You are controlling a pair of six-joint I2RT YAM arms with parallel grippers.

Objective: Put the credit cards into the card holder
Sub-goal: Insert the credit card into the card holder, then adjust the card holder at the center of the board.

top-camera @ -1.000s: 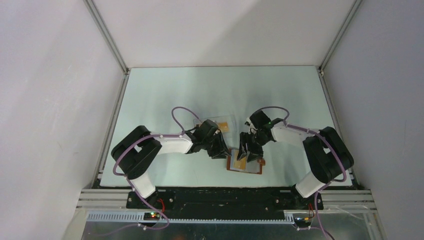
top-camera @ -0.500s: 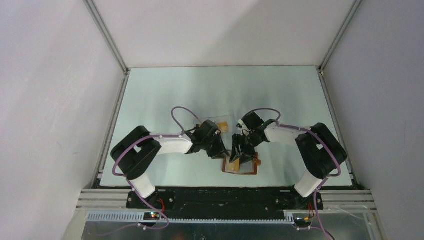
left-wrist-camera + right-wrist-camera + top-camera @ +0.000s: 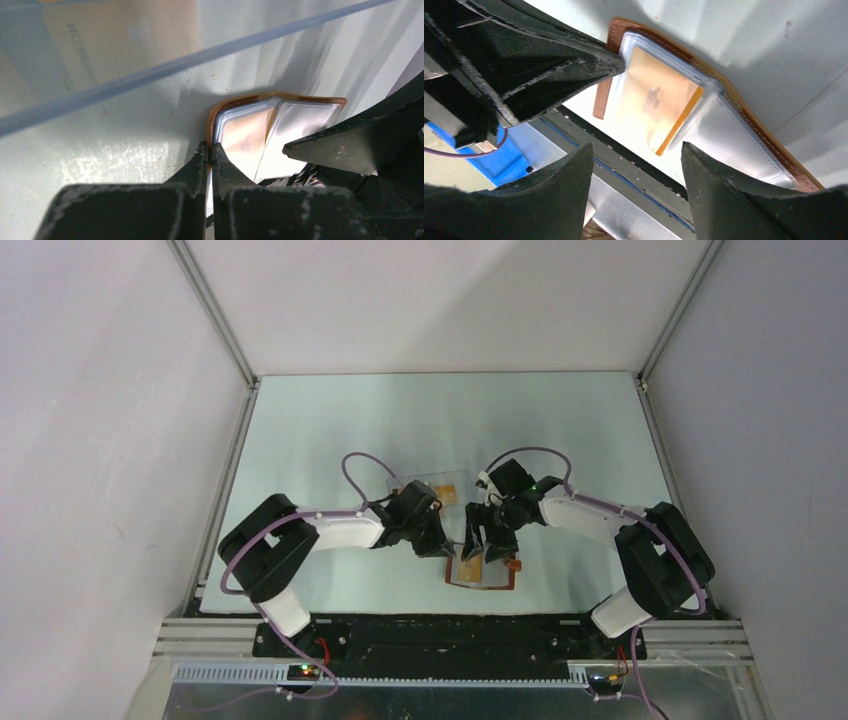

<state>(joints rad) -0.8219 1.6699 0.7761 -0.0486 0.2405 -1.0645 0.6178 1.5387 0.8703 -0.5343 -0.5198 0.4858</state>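
Left gripper (image 3: 207, 150), jaws together at the 10 o'clock corner of the open brown leather card holder (image 3: 600, 97); right gripper (image 3: 638, 150) apart, empty, above it; one orange-gold credit card (image 3: 654, 100) sleeved, second credit card (image 3: 115, 35) apparently left in the clear plastic box (image 3: 200, 55) at 12 o'clock.

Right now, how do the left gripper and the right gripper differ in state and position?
The left gripper is shut, its fingers pressed together; the right gripper is open, its fingers well apart. The left gripper's tips sit at the edge of the card holder; the right gripper hovers over its pockets with nothing between its fingers. Both point at the opened card holder.
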